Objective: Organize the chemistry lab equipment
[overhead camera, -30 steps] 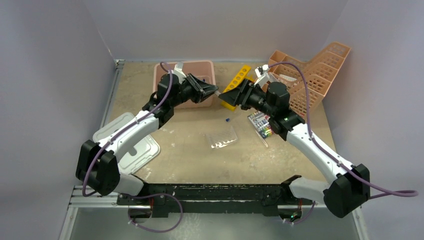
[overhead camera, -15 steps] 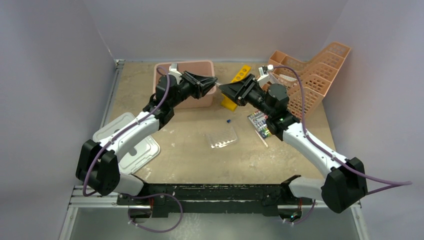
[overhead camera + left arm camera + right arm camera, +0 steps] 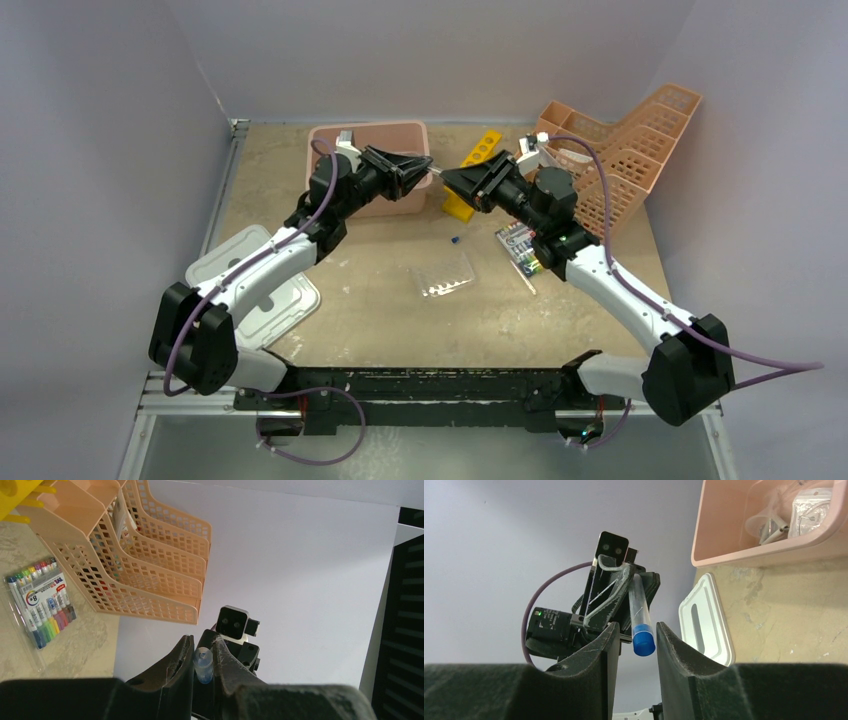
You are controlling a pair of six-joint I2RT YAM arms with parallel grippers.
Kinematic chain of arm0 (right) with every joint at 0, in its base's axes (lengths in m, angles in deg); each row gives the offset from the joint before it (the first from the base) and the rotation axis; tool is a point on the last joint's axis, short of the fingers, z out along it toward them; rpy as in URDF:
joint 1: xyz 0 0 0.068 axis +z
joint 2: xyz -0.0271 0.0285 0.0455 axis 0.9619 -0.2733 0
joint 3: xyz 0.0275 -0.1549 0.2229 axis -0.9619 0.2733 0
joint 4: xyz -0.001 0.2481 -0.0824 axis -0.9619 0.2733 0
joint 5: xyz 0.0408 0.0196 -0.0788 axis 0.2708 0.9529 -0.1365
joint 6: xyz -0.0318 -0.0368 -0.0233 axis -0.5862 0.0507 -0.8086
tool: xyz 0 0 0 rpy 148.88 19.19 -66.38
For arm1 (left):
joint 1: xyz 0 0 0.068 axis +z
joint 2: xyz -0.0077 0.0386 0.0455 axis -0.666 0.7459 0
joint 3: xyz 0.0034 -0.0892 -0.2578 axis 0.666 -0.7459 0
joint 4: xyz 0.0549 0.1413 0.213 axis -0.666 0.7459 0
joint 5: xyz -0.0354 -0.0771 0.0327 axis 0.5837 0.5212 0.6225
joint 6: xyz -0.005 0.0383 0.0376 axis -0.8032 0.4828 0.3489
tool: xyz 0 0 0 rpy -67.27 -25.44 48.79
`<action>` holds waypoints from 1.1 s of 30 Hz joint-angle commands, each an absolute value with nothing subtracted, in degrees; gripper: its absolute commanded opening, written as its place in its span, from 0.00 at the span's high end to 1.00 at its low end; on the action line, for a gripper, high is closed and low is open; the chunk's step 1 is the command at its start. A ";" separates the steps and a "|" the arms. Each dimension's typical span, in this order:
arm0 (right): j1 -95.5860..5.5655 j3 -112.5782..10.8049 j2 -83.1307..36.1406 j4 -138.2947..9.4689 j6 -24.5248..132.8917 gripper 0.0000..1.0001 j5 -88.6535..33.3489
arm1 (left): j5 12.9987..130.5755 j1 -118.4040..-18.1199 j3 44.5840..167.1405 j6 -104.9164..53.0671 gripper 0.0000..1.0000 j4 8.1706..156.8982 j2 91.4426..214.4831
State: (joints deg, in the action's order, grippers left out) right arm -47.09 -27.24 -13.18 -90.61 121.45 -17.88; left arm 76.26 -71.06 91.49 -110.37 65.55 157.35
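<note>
A clear tube with a blue cap hangs in the air between both arms, in front of the pink bin. My left gripper is shut on its clear end; in the left wrist view the tube shows end-on between the pads. My right gripper faces it tip to tip, jaws on either side of the blue cap with a narrow gap at each side. The bin holds clear bags and metal pieces. A clear plastic bag and a tiny blue piece lie on the table.
A yellow rack stands just behind the grippers. A peach mesh file organizer fills the back right, with a marker pack in front of it. A white lid lies at the left near edge.
My right gripper has moved up slightly, still facing the left one, and its jaws have narrowed around the blue cap. The left gripper lifted slightly, still holding the tube.
</note>
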 commanded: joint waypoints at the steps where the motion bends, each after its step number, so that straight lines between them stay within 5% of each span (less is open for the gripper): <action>1: -47.80 -28.68 -12.35 -91.20 122.60 0.67 -19.39 | 75.58 -70.68 91.11 -112.33 0.95 62.50 155.03; 10: -48.77 -28.78 -12.54 -91.91 121.67 0.83 -18.35 | 75.90 -70.65 90.38 -112.37 0.92 61.45 155.33; 19: -49.59 -36.21 -13.00 -69.34 102.35 0.84 -19.15 | 69.90 -69.51 96.38 -95.31 0.39 81.42 153.15; 26: -49.56 -47.49 -19.95 -40.68 77.16 0.82 -22.28 | 54.01 -67.34 103.83 -68.97 0.36 105.00 151.20; 33: -49.38 -52.98 -26.64 -23.55 66.70 0.84 -26.56 | 45.93 -67.34 104.01 -57.78 0.37 107.30 149.47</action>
State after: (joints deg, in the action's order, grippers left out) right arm -49.45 -50.08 -25.35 -36.78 75.73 -23.96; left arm 52.83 -67.43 102.38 -68.74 104.10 151.20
